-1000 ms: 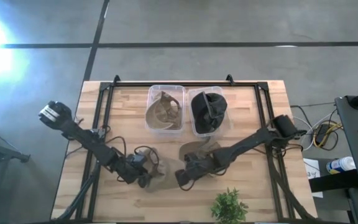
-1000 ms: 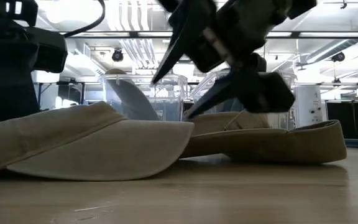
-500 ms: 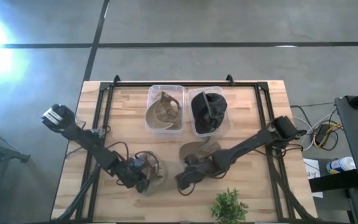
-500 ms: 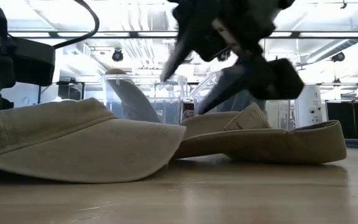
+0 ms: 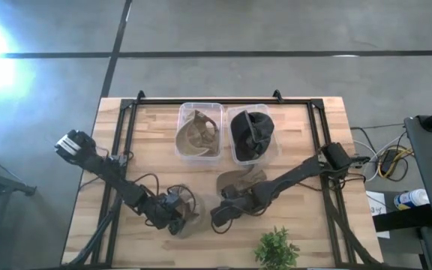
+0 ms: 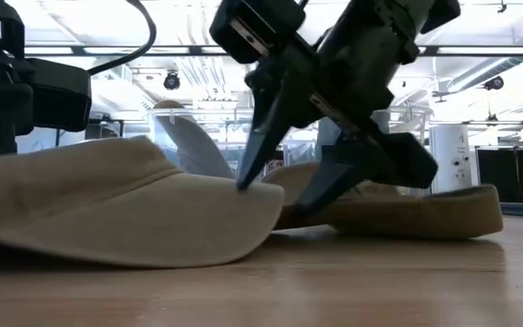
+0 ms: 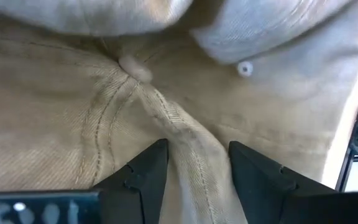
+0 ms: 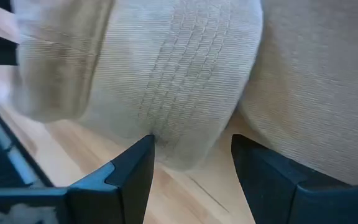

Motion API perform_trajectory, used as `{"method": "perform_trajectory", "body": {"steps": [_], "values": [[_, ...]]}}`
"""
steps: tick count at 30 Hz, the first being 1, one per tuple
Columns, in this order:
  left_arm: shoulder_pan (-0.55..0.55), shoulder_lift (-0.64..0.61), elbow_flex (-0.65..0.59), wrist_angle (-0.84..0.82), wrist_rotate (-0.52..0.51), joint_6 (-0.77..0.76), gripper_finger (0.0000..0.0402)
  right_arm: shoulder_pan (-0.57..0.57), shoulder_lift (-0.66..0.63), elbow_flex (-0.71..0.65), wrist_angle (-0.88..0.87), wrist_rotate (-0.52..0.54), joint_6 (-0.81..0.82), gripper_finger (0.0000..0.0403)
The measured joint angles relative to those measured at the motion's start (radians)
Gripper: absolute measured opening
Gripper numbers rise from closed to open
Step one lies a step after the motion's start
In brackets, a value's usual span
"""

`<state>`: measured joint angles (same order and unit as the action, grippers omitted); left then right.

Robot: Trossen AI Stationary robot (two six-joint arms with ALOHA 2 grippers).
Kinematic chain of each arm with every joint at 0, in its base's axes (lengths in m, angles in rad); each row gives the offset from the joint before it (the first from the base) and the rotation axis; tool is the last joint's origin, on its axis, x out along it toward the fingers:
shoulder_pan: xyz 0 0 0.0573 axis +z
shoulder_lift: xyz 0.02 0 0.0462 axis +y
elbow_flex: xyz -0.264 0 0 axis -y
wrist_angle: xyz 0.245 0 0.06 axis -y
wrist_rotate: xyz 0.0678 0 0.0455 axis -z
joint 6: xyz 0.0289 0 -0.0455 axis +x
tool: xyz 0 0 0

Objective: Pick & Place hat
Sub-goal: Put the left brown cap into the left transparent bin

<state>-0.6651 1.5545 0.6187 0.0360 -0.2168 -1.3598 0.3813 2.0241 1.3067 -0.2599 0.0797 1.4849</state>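
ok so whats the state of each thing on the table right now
near hat: flat on table, left pincer open astride its crown seam
far hat: flat on table, free
right pincer: open, tips down at near hat's brim
left bin: holds tan hat
right bin: holds black hat

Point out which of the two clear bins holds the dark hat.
The right-hand clear bin holds the dark hat; the left bin beside it holds a tan hat.

Four hats are showing: two tan hats (image 5: 188, 219) (image 5: 240, 180) lying on the table (image 5: 306, 232), two more (one brown (image 5: 198, 133), one black (image 5: 251, 131)) sitting in two clear bins (image 5: 200, 109) (image 5: 235, 154), with one plant (image 5: 277, 248) standing by.
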Motion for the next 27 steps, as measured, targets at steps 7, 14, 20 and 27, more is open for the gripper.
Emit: {"method": "perform_trajectory", "body": {"steps": [7,14,20,27], "values": [[0.000,0.015,0.004,0.007,-0.001,0.000,0.0174,-0.011,0.013,0.000,0.209,0.002,-0.167,0.0209],[0.000,0.013,0.023,-0.007,-0.007,0.001,0.0174,-0.015,-0.005,0.031,0.285,0.002,-0.275,0.0202],[0.000,-0.048,0.090,-0.019,-0.112,0.061,0.0174,-0.018,-0.010,0.060,0.188,-0.005,-0.283,0.0137],[0.000,-0.155,0.185,-0.256,-0.188,0.144,0.0174,-0.022,-0.042,0.060,0.188,-0.004,-0.356,0.0019]]}}
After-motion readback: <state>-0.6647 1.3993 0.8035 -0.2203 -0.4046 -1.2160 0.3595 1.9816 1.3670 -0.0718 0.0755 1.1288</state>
